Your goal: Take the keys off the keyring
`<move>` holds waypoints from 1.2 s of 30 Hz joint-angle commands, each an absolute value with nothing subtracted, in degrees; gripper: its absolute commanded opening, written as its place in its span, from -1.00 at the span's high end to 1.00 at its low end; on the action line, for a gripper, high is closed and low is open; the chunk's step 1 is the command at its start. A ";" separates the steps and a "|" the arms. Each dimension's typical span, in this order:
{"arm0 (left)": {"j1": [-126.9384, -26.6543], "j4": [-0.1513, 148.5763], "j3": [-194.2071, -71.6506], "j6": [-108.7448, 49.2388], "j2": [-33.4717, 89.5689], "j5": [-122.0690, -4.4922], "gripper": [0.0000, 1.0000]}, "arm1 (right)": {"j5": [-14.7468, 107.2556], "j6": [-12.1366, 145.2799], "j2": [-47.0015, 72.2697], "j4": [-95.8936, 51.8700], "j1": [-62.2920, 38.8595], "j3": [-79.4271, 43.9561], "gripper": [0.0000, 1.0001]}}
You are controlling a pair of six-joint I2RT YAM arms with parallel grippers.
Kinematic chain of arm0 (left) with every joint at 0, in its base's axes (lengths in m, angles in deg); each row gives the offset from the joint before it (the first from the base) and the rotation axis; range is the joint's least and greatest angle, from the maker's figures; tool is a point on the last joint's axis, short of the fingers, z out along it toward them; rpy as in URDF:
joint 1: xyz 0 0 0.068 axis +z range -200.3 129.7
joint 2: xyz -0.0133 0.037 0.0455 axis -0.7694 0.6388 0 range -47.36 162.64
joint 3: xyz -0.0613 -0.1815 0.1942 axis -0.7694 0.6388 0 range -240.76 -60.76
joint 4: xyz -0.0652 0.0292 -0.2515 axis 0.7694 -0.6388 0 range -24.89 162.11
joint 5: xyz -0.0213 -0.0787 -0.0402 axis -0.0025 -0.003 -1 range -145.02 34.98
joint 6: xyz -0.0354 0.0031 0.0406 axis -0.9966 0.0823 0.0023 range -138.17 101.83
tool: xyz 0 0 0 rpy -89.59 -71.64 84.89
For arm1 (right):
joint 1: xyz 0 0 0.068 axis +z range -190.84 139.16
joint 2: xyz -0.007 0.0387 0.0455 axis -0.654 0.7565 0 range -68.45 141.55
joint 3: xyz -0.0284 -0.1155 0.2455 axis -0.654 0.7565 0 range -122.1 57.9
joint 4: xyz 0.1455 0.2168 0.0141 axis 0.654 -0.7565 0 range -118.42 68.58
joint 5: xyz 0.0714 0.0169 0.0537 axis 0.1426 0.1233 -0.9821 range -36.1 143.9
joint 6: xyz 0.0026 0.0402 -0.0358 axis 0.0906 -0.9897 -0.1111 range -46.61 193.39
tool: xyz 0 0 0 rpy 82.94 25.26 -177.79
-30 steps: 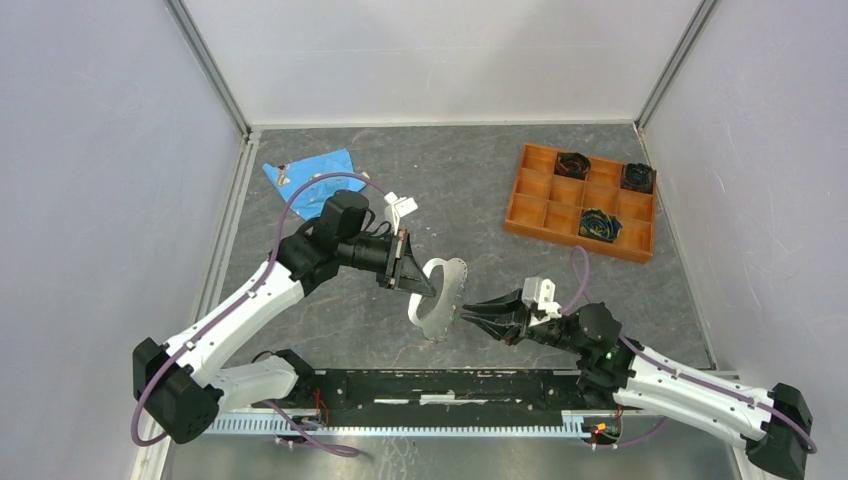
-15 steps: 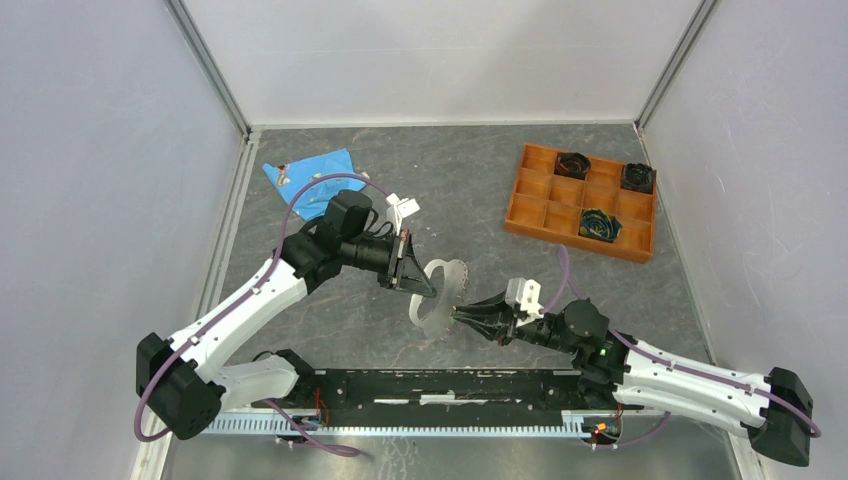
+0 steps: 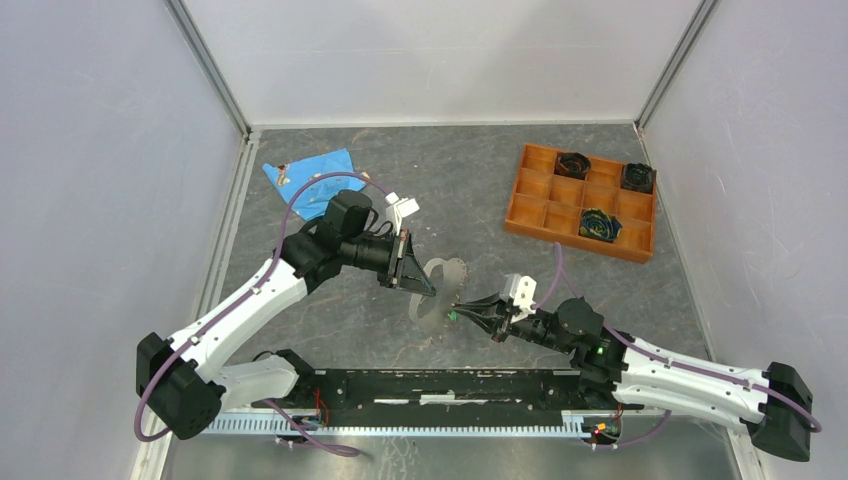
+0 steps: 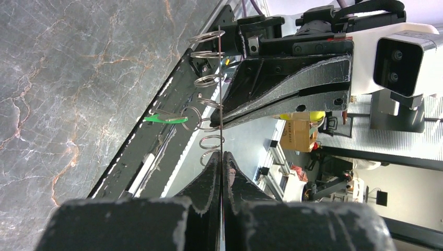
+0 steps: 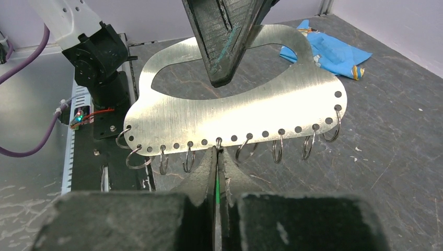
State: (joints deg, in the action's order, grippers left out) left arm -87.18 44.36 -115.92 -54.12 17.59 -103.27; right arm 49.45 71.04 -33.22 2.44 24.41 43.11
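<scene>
The keyring [image 3: 440,295] is a flat grey metal plate held up off the table, with small wire rings [image 5: 277,149] hanging along its holed edge. My left gripper [image 3: 418,280] is shut on its handle side, and the left wrist view shows the keyring [image 4: 220,78] edge-on between my left gripper's tips [image 4: 220,156]. My right gripper [image 5: 217,150] is shut at one middle ring of the keyring [image 5: 235,110], with a sliver of the green-headed key [image 5: 216,183] between its fingers. Past the right fingers [image 4: 287,83] that green key [image 4: 164,119] sticks out.
An orange compartment tray [image 3: 528,200] with three dark objects stands at the back right. A blue wrapper [image 3: 310,175] lies at the back left. The black rail [image 3: 450,385] between the arm bases runs along the near edge, just below the keyring.
My right gripper has moved left up to the keyring's ringed edge and closed on the green key. The left gripper has kept its hold, with the keyring shifting only slightly.
</scene>
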 commanded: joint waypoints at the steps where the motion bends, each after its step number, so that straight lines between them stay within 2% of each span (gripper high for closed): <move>1: -87.48 45.30 -117.56 -52.92 17.24 -104.41 0.96 | 51.52 71.97 -34.69 3.46 24.72 40.68 0.99; 28: -86.83 50.85 -116.04 -58.60 18.13 -103.04 0.96 | 53.05 71.28 -42.62 10.31 24.76 48.05 0.98; 36: -86.43 47.27 -119.20 -56.79 17.40 -102.15 0.96 | 53.41 70.85 -45.03 10.06 24.85 51.09 0.73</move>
State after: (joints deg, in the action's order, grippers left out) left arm -87.01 47.84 -115.39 -57.07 18.71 -102.90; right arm 52.59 71.12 -43.69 6.90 24.56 49.84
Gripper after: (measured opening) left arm 0.036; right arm 0.109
